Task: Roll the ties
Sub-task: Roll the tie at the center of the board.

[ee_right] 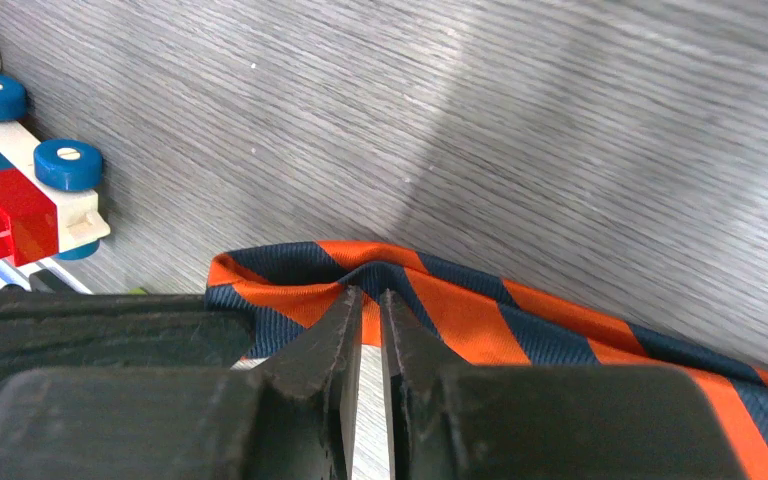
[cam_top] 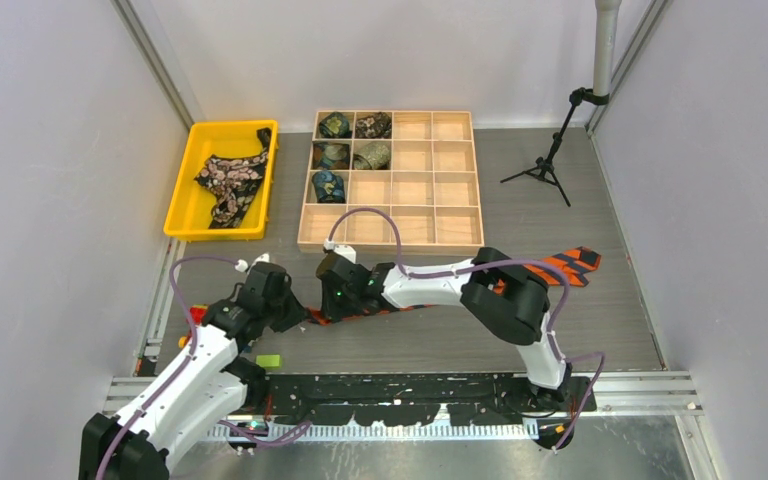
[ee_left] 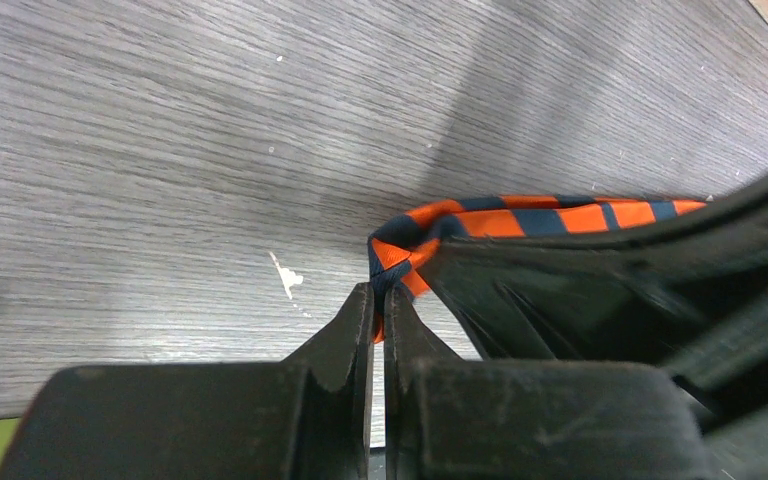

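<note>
The long orange-and-navy striped fabric necktie [cam_top: 575, 262] lay flat across the grey wood-grain table [cam_top: 580, 330]. Its broad end was out to the right, and its narrow end was doubled over into a small fold near the arms. The left gripper [ee_left: 378, 300] was clamped tight on that folded end, its black fingertips nipping the edge of the cloth. Just beside it, the right gripper [ee_right: 370, 300] had its jaws at a thin slit, with a pucker of the striped cloth caught between the tips. Farther back, five small patterned rolled ties [cam_top: 335, 125] sat in the left-hand compartments of a pale wooden grid tray [cam_top: 450, 190]. A black floral tie [cam_top: 230, 180] lay crumpled in a yellow plastic bin [cam_top: 195, 215].
</note>
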Tool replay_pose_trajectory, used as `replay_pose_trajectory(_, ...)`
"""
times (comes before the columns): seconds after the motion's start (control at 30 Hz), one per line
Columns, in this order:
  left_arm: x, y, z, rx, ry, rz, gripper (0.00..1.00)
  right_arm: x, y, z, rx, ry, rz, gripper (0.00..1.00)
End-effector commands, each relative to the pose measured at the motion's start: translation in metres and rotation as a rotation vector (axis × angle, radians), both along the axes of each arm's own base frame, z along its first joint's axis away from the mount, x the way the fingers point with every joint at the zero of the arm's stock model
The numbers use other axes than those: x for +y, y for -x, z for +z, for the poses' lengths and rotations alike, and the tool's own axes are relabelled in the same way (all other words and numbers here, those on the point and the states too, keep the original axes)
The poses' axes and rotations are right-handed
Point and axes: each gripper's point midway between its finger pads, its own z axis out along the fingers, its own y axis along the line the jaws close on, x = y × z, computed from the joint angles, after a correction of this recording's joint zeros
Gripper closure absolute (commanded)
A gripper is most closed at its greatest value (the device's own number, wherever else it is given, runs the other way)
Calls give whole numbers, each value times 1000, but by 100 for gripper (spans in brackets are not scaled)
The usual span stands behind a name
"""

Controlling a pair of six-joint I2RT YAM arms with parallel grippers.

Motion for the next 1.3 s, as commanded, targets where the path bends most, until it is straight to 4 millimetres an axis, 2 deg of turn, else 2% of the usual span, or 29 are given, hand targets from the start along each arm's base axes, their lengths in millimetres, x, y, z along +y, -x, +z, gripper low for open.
replay_pose_trajectory(0.0,2,-9,15,-41,-18,-6,100,29,0,18,12,-92,29,82)
replay_pose_trajectory(0.1,2,-10,17,-45,-20,-8,100,26,-1,18,8,-72,34,82)
replay_pose_trajectory(0.27,-1,-13,20,-45,-16,-15,100,20,-5,39,-34,-75,22,83)
replay_pose_trajectory(0.37,-1,-15,23,-48,-18,-18,100,15,-6,44,-43,-65,13,83)
replay_pose_trajectory(0.63,-2,-17,33,-66,-18,-22,100,9,-2,35,-27,-59,4,83)
replay_pose_trajectory(1.1,-4,-21,44,-83,-14,-29,100,35,2,19,28,-106,41,87)
replay_pose_trajectory(1.27,-4,-21,43,-78,-14,-33,100,42,2,19,28,-117,58,97)
